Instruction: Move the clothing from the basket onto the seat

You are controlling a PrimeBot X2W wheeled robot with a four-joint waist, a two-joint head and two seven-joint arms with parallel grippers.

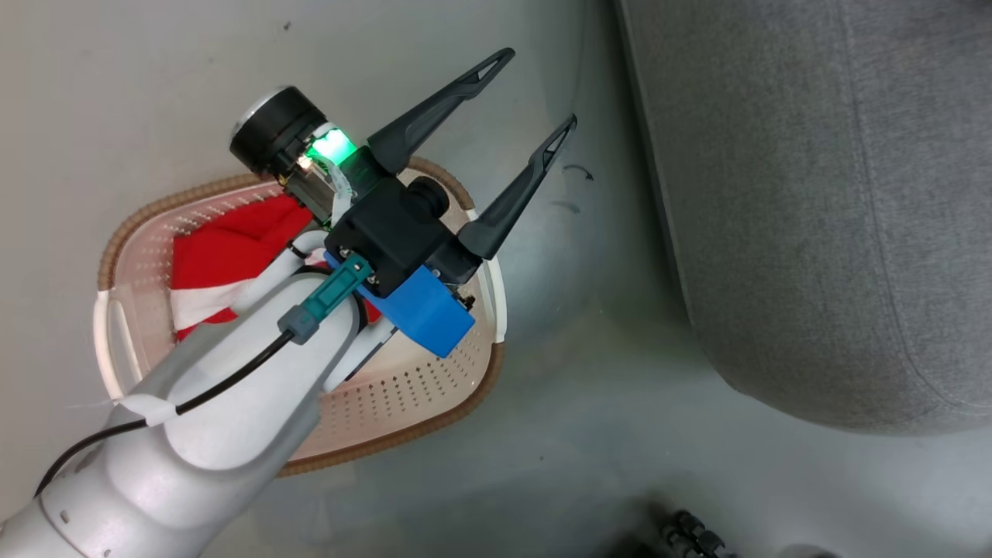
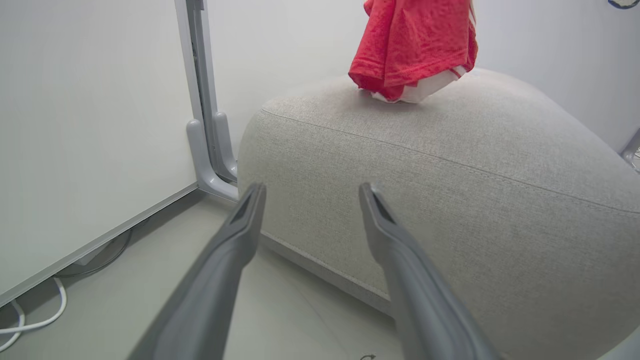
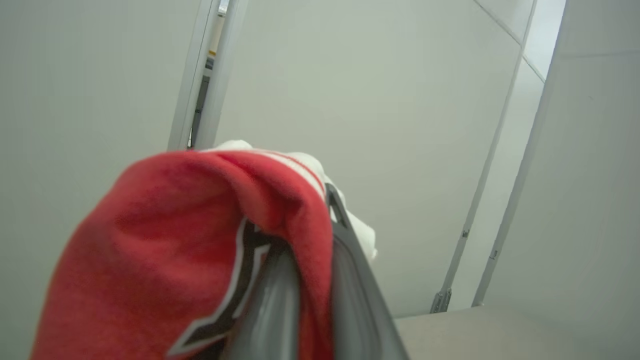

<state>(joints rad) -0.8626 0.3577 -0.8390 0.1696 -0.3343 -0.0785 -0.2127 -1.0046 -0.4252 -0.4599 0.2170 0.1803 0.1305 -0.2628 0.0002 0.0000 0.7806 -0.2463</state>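
Observation:
The cream basket (image 1: 434, 422) stands on the floor left of the grey seat (image 1: 814, 194) and holds red clothing (image 1: 225, 248) with white trim, partly hidden by my left arm. My left gripper (image 1: 541, 85) hangs open and empty above the basket's far rim, its fingers pointing towards the seat (image 2: 450, 175); the left wrist view shows the same open gripper (image 2: 312, 186). A red garment (image 2: 410, 45) hangs down onto the seat's top, its upper end out of frame. My right gripper (image 3: 312, 200) is shut on a red jersey (image 3: 175, 240) with black-and-white lettering draped over its fingers.
A strip of bare grey floor (image 1: 589, 325) separates basket and seat. White wall panels with a grey post (image 2: 200, 100) stand behind the seat's left end. A white cable (image 2: 35, 320) lies on the floor by the wall. Something dark (image 1: 690, 535) sits at the head view's bottom edge.

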